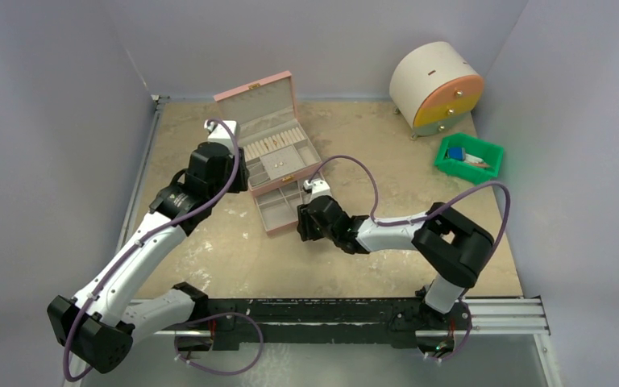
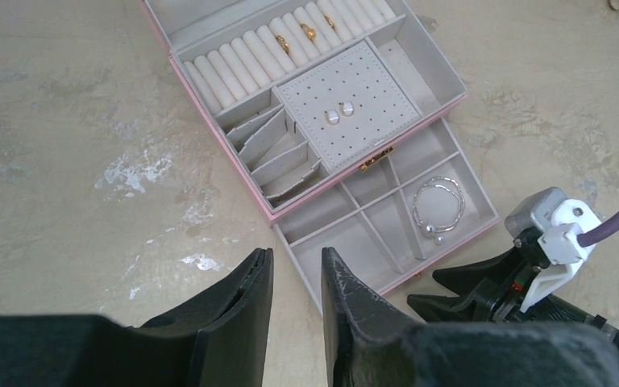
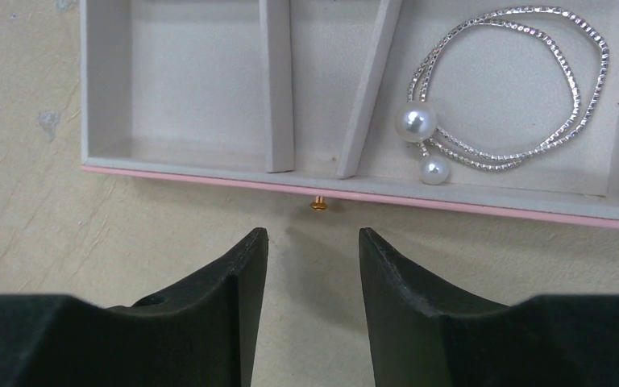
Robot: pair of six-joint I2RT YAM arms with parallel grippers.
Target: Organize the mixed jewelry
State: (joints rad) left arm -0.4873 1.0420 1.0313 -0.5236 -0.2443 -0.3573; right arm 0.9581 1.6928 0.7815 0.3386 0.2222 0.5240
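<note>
Your right hand (image 3: pixel 313 258) is open, empty, facing the gold knob (image 3: pixel 317 204) of the drawer (image 3: pixel 185 97); left hand (image 2: pixel 297 282) open too. The bracelet (image 3: pixel 416 121) lies in the end compartment behind a divider (image 3: pixel 367 89); rings (image 2: pixel 308 32) sit in the pink box (image 1: pixel 262 101) rolls.

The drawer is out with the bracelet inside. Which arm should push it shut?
Right. The right gripper, open, squarely faces the gold knob on the drawer; the left gripper sits off at its corner.
</note>
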